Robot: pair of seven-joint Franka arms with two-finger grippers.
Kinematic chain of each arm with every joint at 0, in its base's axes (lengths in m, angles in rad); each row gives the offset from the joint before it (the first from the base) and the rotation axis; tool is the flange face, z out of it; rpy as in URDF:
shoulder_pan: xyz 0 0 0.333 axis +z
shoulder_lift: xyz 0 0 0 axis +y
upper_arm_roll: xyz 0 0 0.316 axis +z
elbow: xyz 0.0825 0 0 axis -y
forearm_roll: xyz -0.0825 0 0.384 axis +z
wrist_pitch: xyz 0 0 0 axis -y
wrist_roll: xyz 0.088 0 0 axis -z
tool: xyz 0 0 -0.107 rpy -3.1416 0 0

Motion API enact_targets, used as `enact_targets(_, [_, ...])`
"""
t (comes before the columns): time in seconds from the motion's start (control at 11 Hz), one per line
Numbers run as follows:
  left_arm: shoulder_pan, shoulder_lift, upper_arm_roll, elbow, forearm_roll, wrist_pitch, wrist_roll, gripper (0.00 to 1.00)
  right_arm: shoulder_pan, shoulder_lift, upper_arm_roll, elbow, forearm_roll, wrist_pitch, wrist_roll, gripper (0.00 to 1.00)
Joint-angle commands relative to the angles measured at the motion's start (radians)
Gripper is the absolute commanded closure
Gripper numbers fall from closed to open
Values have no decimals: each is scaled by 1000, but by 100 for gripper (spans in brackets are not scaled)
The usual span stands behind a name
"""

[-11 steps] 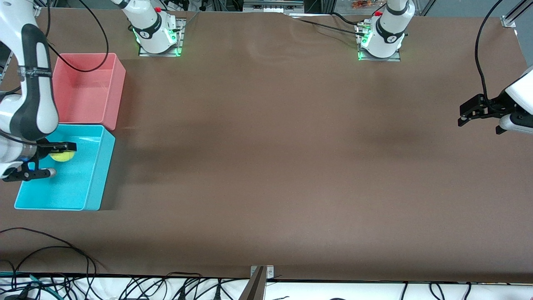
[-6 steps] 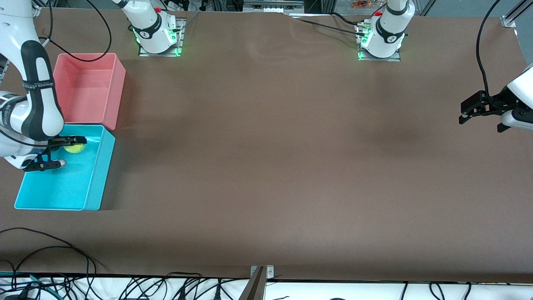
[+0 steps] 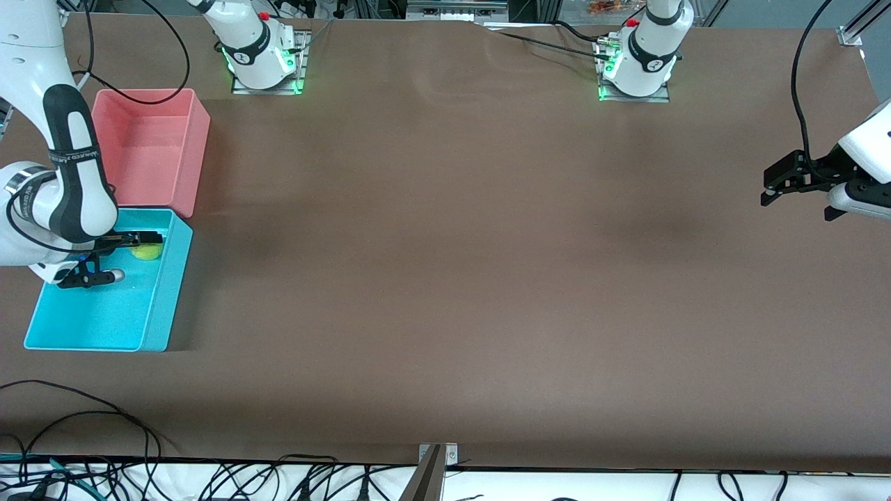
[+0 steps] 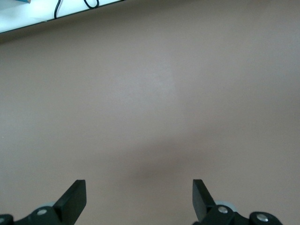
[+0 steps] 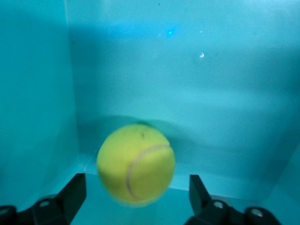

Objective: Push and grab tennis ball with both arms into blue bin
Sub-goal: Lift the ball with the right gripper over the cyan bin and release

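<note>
The tennis ball [image 3: 147, 251] is inside the blue bin [image 3: 167, 299], close to the corner beside the pink bin. In the right wrist view the ball [image 5: 136, 164] looks blurred against the bin's blue floor [image 5: 225, 93]. My right gripper [image 3: 138, 258] is open over the bin. Its fingers [image 5: 75, 192] stand wider than the ball and do not touch it. My left gripper [image 3: 797, 207] is open and empty, high over bare table at the left arm's end. The left wrist view shows its fingers [image 4: 75, 197] spread over brown table.
The pink bin [image 3: 191, 153] stands against the blue bin, farther from the front camera. The two arm bases [image 3: 264, 62] [image 3: 637, 69] stand along the table's top edge. Cables [image 3: 83, 417] lie at the front edge.
My right gripper has moved down within the blue bin toward the left arm's side. The ball has shifted toward the bin's wall on the left arm's side. My left gripper has shifted slightly.
</note>
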Motion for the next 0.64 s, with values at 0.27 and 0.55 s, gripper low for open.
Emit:
enact_targets(0.27, [-3, -15, 6, -12, -18, -9, 28, 0, -13, -30, 1, 161, 31, -227, -13, 0])
enact_targets(0.55, [-2, -14, 6, -14, -18, -9, 28, 0, -1, -52, 9, 310, 31, -308, 16, 0])
